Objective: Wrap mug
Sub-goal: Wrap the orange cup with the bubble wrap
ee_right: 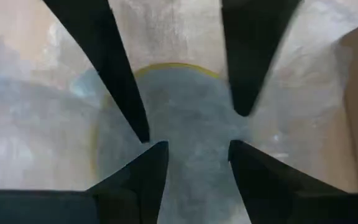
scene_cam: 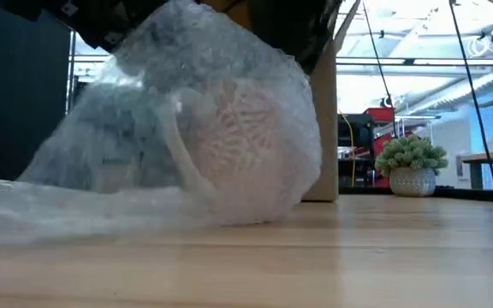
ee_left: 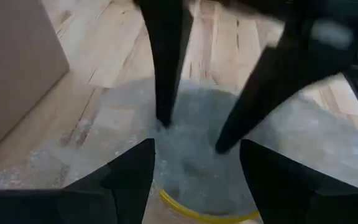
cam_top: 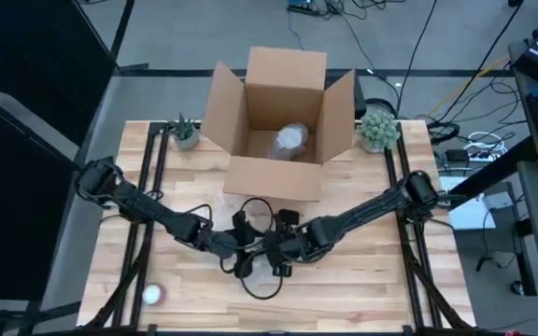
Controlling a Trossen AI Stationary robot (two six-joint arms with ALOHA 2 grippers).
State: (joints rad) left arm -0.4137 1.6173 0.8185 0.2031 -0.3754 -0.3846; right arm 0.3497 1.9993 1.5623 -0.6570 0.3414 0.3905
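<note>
We find the mug (scene_cam: 229, 145) standing upright on the wooden table (cam_top: 362, 289), near the front centre, swaddled in bubble wrap (scene_cam: 75, 205); in the low view its white patterned body and handle show through the plastic, and a loose flap of wrap trails flat across the boards.

Both arms converge over it. The left gripper (ee_left: 194, 158) and the right gripper (ee_right: 197, 155) meet tip to tip above the bundle — each wrist view shows its own two fingers parted, with the other arm's pair reaching in from the opposite side. Between the fingers we see the mug's round opening, edged by a yellow rim (ee_right: 173, 66), clouded by the wrap. Whether either pair actually pinches the plastic we cannot tell.

Behind the arms stands an open cardboard box (cam_top: 283, 117) holding another bubble-wrapped item (cam_top: 290, 140). A small potted plant (cam_top: 184, 131) sits to the box's left, a rounder one (cam_top: 377, 129) to its right. A small white ball (cam_top: 152, 295) rests near the table's front left corner.
</note>
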